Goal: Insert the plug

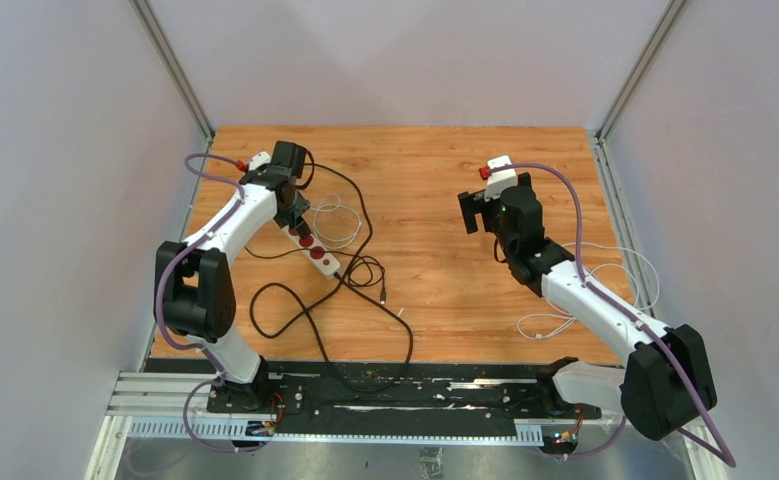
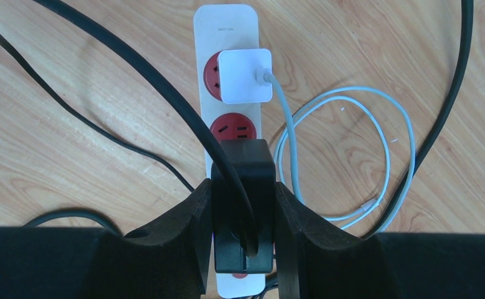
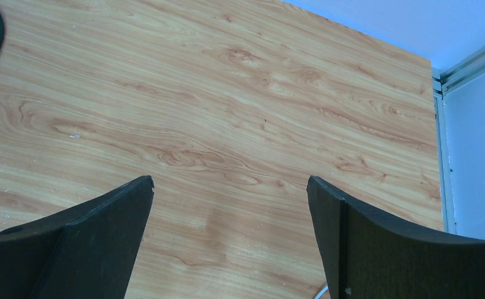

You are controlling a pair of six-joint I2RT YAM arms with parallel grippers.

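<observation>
We saw the left gripper [image 2: 243, 187] clamped shut on the black rectangular plug [image 2: 243, 165], one dark finger [image 2: 187, 230] pressed to each of its long sides. The plug was over the long white power strip with red round sockets [image 2: 227, 25]. A sliver of red showed under the plug's near edge. We could not tell whether its pins were seated in a socket. The thick black cable [image 2: 134, 62] ran from the plug's near end up across its top and away to the far left.

The middle red socket [image 2: 233, 128] lay uncovered just beyond the plug. In the far socket sat a white square charger [image 2: 244, 76], and its thin white cable [image 2: 376, 124] curled in loose loops on the wood-grain surface [image 2: 71, 156] to the right of the strip.

From above, the power strip [image 1: 312, 247] lay diagonally on the left side of the surface [image 1: 415, 170], with the left gripper [image 1: 295, 215] over its far part.

The right gripper [image 3: 230, 187] stood wide open and held nothing, with only bare wood between its fingers. In the top view it [image 1: 475, 212] hung over the right half of the surface, well apart from the strip. Another thin white cord [image 1: 565, 320] lay near the right arm.
</observation>
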